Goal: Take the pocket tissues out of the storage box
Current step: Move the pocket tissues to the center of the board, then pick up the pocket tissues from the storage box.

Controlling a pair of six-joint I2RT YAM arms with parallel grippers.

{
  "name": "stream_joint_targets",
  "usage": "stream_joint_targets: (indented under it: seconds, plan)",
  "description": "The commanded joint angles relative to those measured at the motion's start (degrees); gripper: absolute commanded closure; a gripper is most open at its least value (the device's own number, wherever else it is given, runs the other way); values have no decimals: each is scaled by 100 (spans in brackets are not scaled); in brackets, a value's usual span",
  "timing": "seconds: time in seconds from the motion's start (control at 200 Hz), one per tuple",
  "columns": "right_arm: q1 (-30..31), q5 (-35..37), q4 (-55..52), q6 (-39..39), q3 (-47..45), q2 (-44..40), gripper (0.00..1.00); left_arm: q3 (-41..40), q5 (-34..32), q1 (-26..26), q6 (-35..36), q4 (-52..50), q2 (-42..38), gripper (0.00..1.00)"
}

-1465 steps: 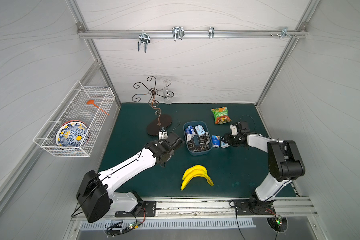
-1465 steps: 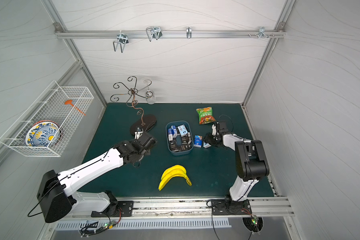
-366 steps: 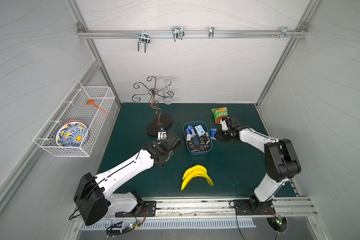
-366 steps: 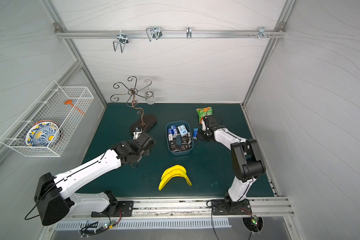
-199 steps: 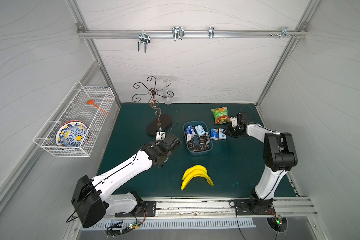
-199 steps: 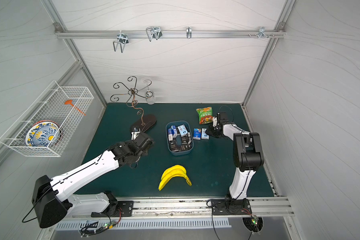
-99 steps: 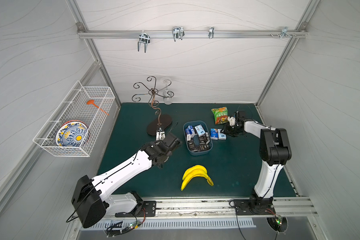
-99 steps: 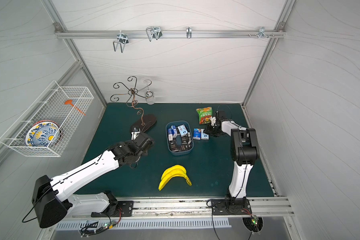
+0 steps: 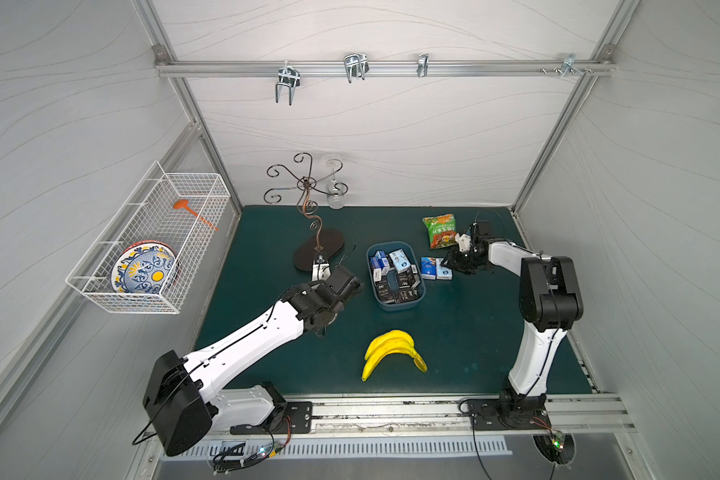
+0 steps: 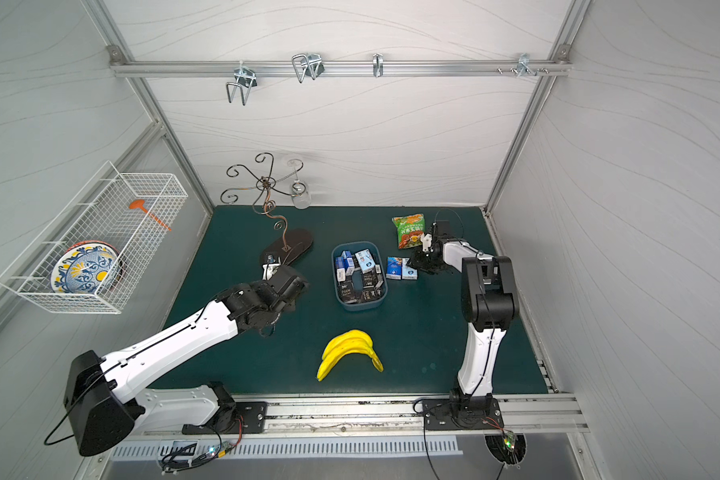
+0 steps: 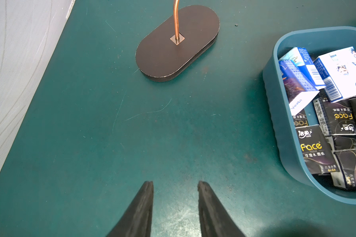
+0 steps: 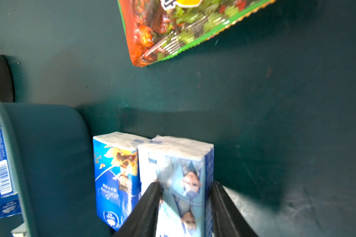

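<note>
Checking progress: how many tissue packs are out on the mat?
2. Both sit side by side on the mat beside the storage box: a dark blue pack nearest its wall, a pale blue pack between the right gripper's fingers. None looks hidden.

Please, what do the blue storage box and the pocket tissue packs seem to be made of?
The storage box: likely moulded plastic, matte blue-grey; smooth one-piece wall with rounded corners. The pocket tissues: paper in thin glossy plastic film, probably; printed wrap shows soft creases and white tissue at the end.
</note>
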Motion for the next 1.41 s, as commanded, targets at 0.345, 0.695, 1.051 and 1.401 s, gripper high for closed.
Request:
stream_joint_targets:
  seconds: [0.345, 0.695, 1.051, 1.401]
  plan:
    - [30, -45, -325, 29, 157, -153, 51, 60, -56, 16, -24, 45, -104, 60]
    - [124, 189, -650, -59, 443, -789, 49, 86, -82, 17, -1, 10, -170, 60]
    - [2191, 965, -540, -446, 289, -1628, 46, 121, -22, 25, -97, 29, 97, 59]
    - [3473, 1921, -413, -104, 1041, -631, 43, 52, 15, 102, -138, -67, -169, 59]
